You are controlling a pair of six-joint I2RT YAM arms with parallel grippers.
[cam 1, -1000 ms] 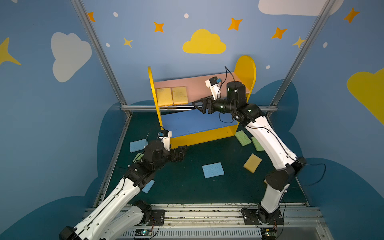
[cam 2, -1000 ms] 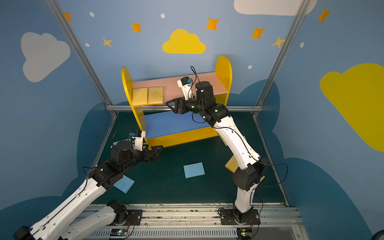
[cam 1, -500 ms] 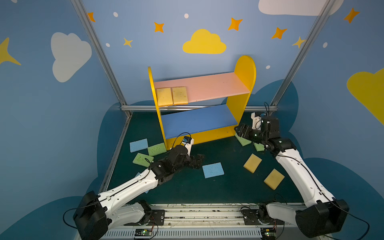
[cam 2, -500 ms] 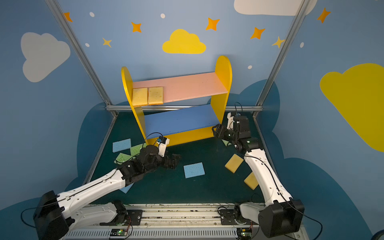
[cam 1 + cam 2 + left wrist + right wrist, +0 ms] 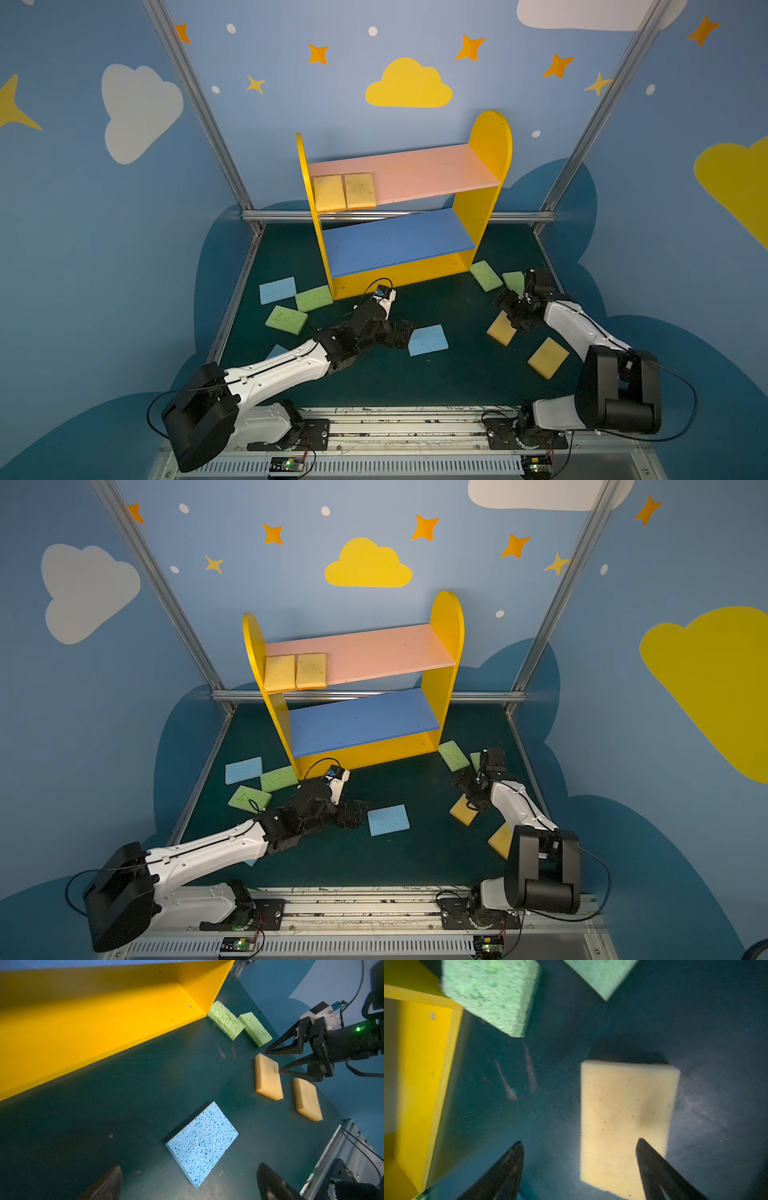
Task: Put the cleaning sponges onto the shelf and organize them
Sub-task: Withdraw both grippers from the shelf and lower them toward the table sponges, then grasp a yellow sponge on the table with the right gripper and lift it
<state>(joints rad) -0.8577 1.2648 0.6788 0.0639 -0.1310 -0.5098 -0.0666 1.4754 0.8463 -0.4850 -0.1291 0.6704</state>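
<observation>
The yellow shelf (image 5: 482, 216) holds two yellow sponges (image 5: 345, 192) side by side at the left end of its pink board. My left gripper (image 5: 405, 332) hovers above the mat, open, and a blue sponge (image 5: 202, 1144) lies flat just ahead of its fingertips, untouched. My right gripper (image 5: 508, 315) hovers open at a yellow sponge (image 5: 623, 1109). One finger is over the sponge and the other is over bare mat. A second yellow sponge (image 5: 547, 357) lies closer to the front.
Two green sponges (image 5: 486, 275) lie by the shelf's right foot. Two more green sponges (image 5: 313, 298) and a blue one (image 5: 277, 290) lie left of the shelf. Metal frame posts and a rail (image 5: 395, 424) border the dark mat.
My right arm came down from the pink board to the mat and now sits at the yellow sponge, jaws widening. My left gripper moved right, up to the blue sponge.
</observation>
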